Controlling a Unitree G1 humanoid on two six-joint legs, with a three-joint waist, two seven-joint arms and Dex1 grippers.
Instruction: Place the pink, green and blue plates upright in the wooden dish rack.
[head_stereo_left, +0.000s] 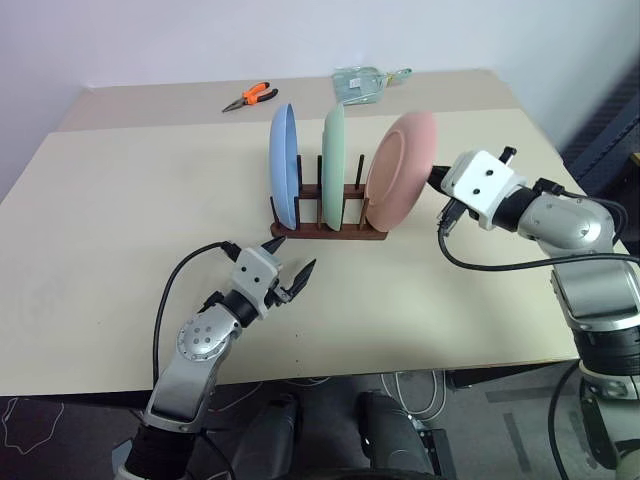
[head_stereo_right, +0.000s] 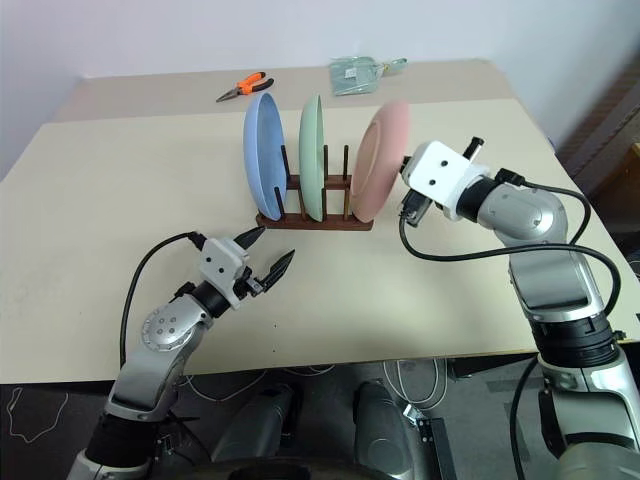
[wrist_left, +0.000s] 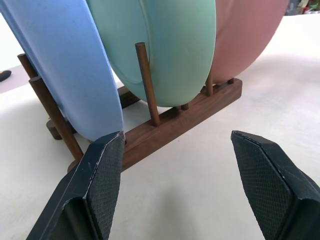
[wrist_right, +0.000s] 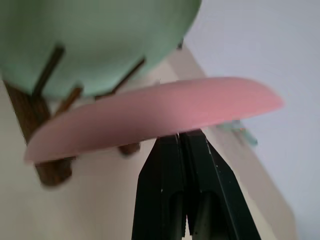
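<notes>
Centre-top of the head views, the wooden dish rack (head_stereo_left: 328, 226) holds the blue plate (head_stereo_left: 284, 165) and green plate (head_stereo_left: 334, 166) upright. Pink plate (head_stereo_left: 400, 171) leans at the rack's right end, the shut right hand (head_stereo_left: 437, 175) at its rim; whether it is fully seated is unclear. Left hand (head_stereo_left: 293, 270), fingers apart, idles lower left on the surface (head_stereo_left: 120, 250). Remaining: seat the pink plate, move the right hand away.

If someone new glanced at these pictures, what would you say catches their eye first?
Three plates standing in the rack mid-table: blue plate at the robot's left end, green plate in the middle, pink plate at the right end, leaning. The right gripper, shut, is at the pink plate's rim; the left gripper waits open before the rack.
</notes>
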